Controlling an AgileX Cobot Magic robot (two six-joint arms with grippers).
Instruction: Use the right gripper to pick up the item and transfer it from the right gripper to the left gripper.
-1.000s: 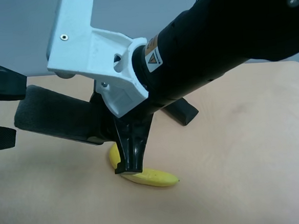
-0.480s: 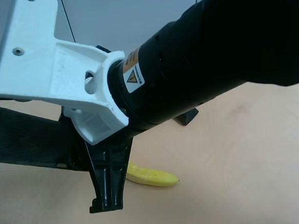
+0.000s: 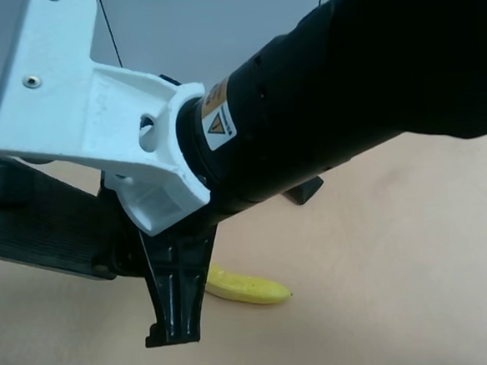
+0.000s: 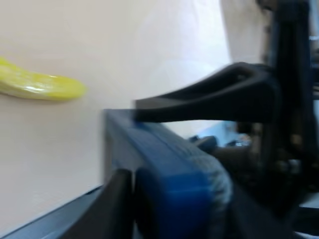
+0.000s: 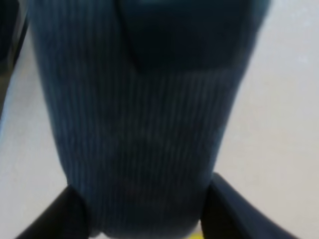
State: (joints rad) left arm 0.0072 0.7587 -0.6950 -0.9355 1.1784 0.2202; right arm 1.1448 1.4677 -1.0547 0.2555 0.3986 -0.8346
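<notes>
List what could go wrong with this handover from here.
The right gripper clamps the eraser, but the hold of the left gripper is unclear in the blur; releasing now might drop it near the banana. Both grippers crowd the eraser, so pulling apart could snag fingers.

place: robot lab bench | evidence: bare tan tabletop [image 3: 398, 247] — plain grey wall [image 3: 216, 26]
</notes>
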